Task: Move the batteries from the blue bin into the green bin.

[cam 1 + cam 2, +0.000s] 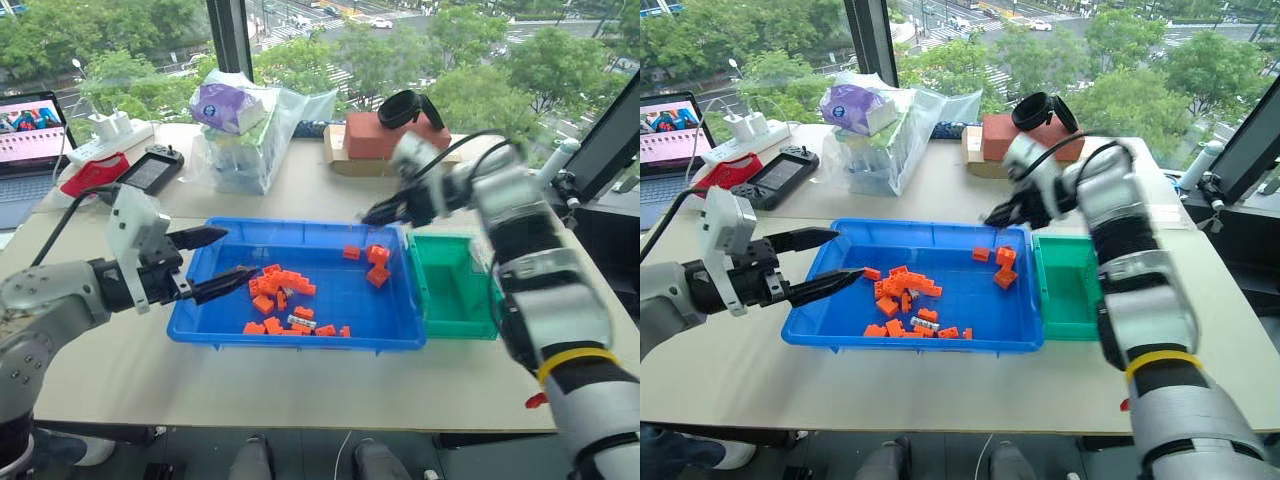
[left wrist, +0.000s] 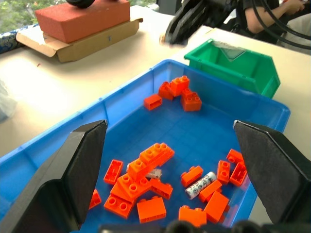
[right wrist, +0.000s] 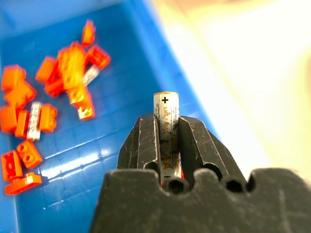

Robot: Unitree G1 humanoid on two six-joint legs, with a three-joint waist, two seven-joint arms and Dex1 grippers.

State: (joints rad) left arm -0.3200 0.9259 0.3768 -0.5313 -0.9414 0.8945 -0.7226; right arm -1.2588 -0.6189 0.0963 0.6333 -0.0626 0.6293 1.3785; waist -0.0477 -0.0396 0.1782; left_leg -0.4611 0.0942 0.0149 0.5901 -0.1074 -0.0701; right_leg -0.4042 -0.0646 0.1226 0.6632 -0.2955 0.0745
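1. Beige tabletop carried my wide blue plastic bin, small green plastic bin touching at three o'clock.
2. My right gripper clamped one grey-white cylindrical battery above the blue bin's edge.
3. My left gripper gaped at nine o'clock; another battery lay among orange toy bricks.

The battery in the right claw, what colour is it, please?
White with dark print on the battery, clearest in the right wrist view.

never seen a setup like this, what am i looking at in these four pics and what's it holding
It is a two-armed robot at a table. Two pictures come from cameras on its head, looking down; the other two sit on its wrists, looking along the jaws. On the table are a blue bin of orange bricks with a battery among them, and beside it a green bin. The right gripper is shut on another battery, raised near the blue bin's far corner by the green bin. The left gripper hangs open at the blue bin's other end.
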